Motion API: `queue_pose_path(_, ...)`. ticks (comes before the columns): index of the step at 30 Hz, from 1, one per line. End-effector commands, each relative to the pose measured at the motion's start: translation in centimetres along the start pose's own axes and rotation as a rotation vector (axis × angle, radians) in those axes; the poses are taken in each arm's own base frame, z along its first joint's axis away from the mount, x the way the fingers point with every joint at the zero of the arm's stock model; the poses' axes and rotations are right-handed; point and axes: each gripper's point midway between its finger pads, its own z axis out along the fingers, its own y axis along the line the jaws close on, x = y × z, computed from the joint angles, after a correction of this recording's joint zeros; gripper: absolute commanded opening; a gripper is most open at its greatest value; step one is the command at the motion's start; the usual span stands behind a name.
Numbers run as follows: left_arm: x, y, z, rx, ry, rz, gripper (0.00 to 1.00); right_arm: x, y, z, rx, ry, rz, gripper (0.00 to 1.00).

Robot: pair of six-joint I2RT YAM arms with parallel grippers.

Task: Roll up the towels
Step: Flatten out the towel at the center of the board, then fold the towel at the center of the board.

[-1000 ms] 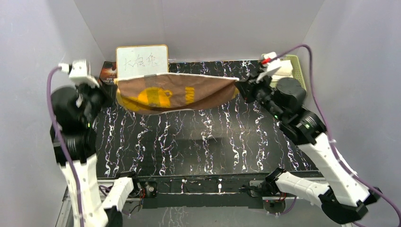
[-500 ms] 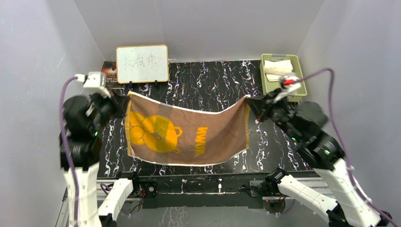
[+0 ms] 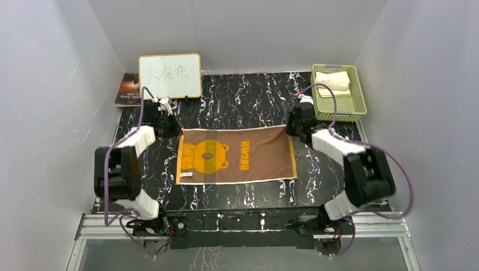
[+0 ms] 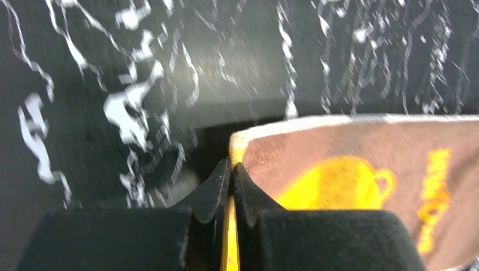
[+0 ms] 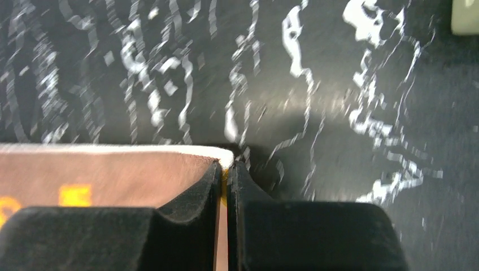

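Observation:
A brown towel [image 3: 234, 162] with an orange bear, orange lettering and pale edging lies spread flat on the black marbled table [image 3: 237, 101]. My left gripper [image 3: 172, 131] is shut on its far left corner; in the left wrist view the gripper [image 4: 231, 165] pinches the yellow-backed edge of the towel [image 4: 339, 152]. My right gripper [image 3: 290, 129] is shut on the far right corner; in the right wrist view the gripper [image 5: 226, 164] clamps the towel [image 5: 101, 175] at its white hem. A cream-white towel [image 3: 333, 80] lies folded in the green basket [image 3: 357, 90].
A white board with writing [image 3: 169, 76] stands at the back left, with a book [image 3: 127, 90] lying beside it. The basket sits at the back right, and its corner [image 5: 466, 17] shows in the right wrist view. Grey walls close in three sides.
The brown towel hung stretched in the air between both grippers; both arms have come down and it now lies flat on the table, corners still gripped.

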Motion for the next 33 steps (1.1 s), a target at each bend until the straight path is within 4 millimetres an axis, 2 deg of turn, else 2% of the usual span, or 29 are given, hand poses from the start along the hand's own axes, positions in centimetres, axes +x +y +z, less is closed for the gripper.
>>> queue_pose_path(1,-7.9,1.1,2.6,0.045,-0.203,0.091,0.00,-7.7,0.8,5.5,-0.071,-0.139,0.048,0.00)
queue_pose_path(4,-9.6,2.5,4.5,0.055,-0.207,0.082,0.00,-7.1,-0.2,10.7,-0.067,-0.003,0.014,0.00)
queue_pose_path(6,-10.4,3.2,5.8,0.066,-0.209,0.080,0.00,-6.4,-0.7,13.2,-0.081,0.066,0.022,0.00)
queue_pose_path(8,-11.6,3.4,6.4,0.084,-0.225,0.090,0.00,-6.0,-1.2,14.9,-0.111,0.103,0.047,0.00)
queue_pose_path(10,-12.1,3.7,6.9,0.088,-0.230,0.101,0.00,-7.0,-1.3,15.3,-0.146,0.081,0.072,0.00)
queue_pose_path(14,-13.4,3.8,6.9,0.109,-0.245,0.140,0.00,-9.8,-1.3,13.6,-0.167,-0.016,0.077,0.00)
queue_pose_path(19,-15.0,2.4,4.3,0.135,-0.314,0.175,0.00,-13.4,-0.9,9.7,-0.174,-0.133,0.059,0.00)
queue_pose_path(22,-14.5,1.7,2.7,0.140,-0.338,0.181,0.00,-14.2,-0.5,7.7,-0.187,-0.161,0.058,0.00)
queue_pose_path(24,-14.2,1.3,1.3,0.135,-0.358,0.191,0.00,-13.9,-0.3,6.6,-0.200,-0.167,0.059,0.00)
queue_pose_path(27,-12.6,1.0,0.5,0.147,-0.345,0.198,0.00,-13.7,0.1,4.5,-0.221,-0.196,0.055,0.00)
queue_pose_path(33,-8.8,0.9,-0.4,0.149,-0.332,0.120,0.00,-10.6,-0.2,2.6,-0.234,-0.163,0.063,0.00)
